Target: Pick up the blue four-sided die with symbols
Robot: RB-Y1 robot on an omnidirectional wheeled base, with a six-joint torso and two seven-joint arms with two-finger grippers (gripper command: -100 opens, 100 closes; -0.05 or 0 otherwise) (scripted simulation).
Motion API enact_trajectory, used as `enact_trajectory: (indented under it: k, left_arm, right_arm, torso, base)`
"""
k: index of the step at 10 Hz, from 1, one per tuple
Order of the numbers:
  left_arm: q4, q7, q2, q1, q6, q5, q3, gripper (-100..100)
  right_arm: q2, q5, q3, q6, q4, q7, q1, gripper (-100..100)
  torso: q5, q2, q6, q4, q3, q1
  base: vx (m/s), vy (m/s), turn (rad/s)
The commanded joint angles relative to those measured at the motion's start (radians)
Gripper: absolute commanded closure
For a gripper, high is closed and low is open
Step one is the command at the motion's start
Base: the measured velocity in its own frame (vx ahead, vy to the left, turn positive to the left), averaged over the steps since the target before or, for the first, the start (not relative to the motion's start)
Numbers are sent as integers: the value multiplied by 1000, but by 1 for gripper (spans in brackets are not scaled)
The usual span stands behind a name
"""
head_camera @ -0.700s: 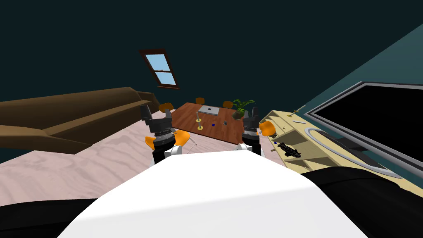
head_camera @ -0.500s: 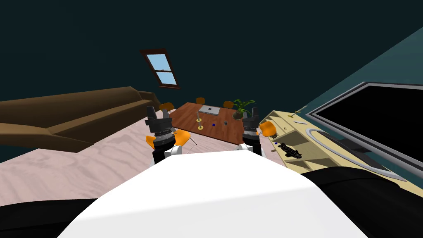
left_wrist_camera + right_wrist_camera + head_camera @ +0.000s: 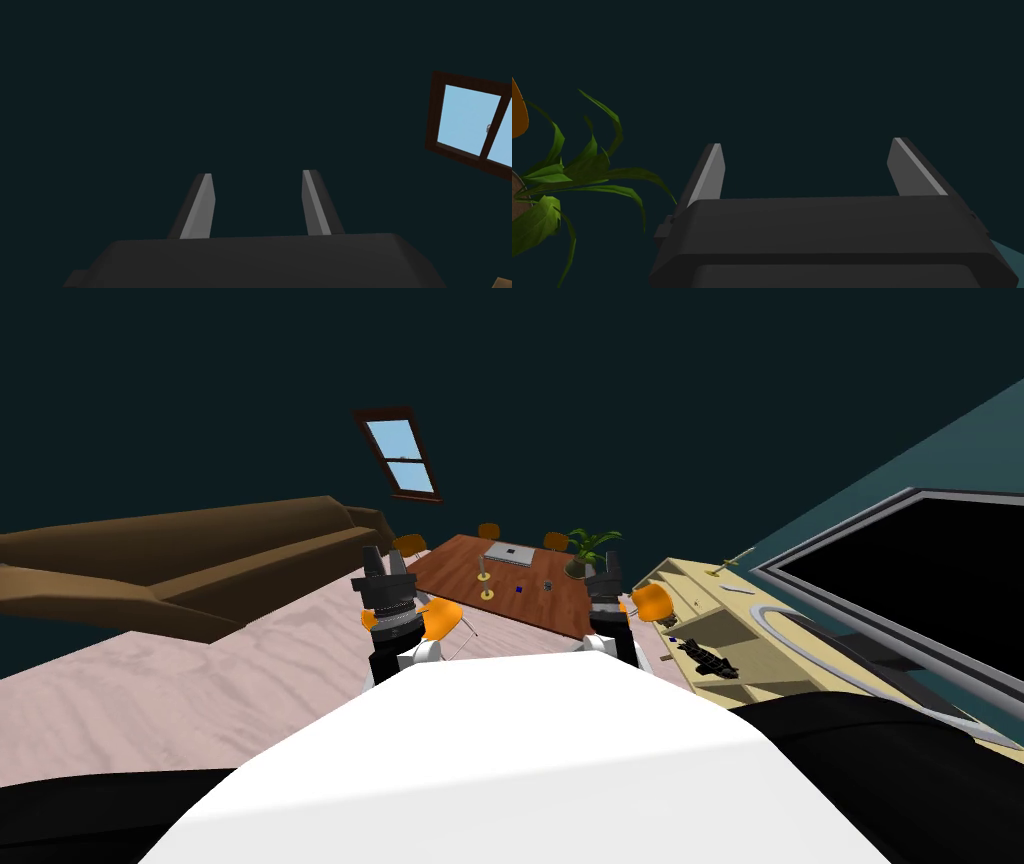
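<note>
The blue die (image 3: 519,588) is a tiny blue speck near the middle of the brown wooden table (image 3: 470,560), far ahead of me. Both arms are raised in front of my chest, well short of the table. My left gripper (image 3: 386,560) stands open with nothing between its fingers (image 3: 200,205), facing a dark wall. My right gripper (image 3: 608,564) is open and empty too, its fingers (image 3: 709,170) set wide apart. Another small blue thing (image 3: 672,638) lies on the cream shelf unit to the right.
On the table stand a laptop (image 3: 508,553), a yellow-based candlestick (image 3: 485,580), a small grey cup (image 3: 548,585) and a potted plant (image 3: 590,550). Orange chairs (image 3: 442,616) ring it. A brown sofa (image 3: 200,568) runs along the left; a cream shelf unit (image 3: 745,623) and black screen (image 3: 930,578) stand right.
My view has shifted a little, with the window and the sofa sliding right. My left gripper has swung slightly right and turned. The right gripper has barely moved.
</note>
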Motion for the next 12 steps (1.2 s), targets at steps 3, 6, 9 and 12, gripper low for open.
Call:
enact_trajectory:
  k: [3, 6, 9, 12]
  left_arm:
    - [0, 0, 0, 0, 0, 0, 0, 0]
    - [0, 0, 0, 0, 0, 0, 0, 0]
    - [0, 0, 0, 0, 0, 0, 0, 0]
    - [0, 0, 0, 0, 0, 0, 0, 0]
  right_arm:
    - [-48, -70, -44, 113, 62, -94, -37, -100]
    - [-71, -121, -76, 181, 111, -167, -60, -100]
    - [-82, -148, -92, 231, 137, -218, -72, -100]
    - [-99, -204, -127, 313, 193, -300, -99, -100]
  torso:
    - [0, 1, 0, 0, 0, 0]
    - [0, 1, 0, 0, 0, 0]
    - [0, 1, 0, 0, 0, 0]
    - [0, 0, 0, 0, 0, 0]
  base:
    - [-40, -23, 107]
    - [-40, -14, 98]
    - [-33, -14, 67]
    - [-33, -13, 113]
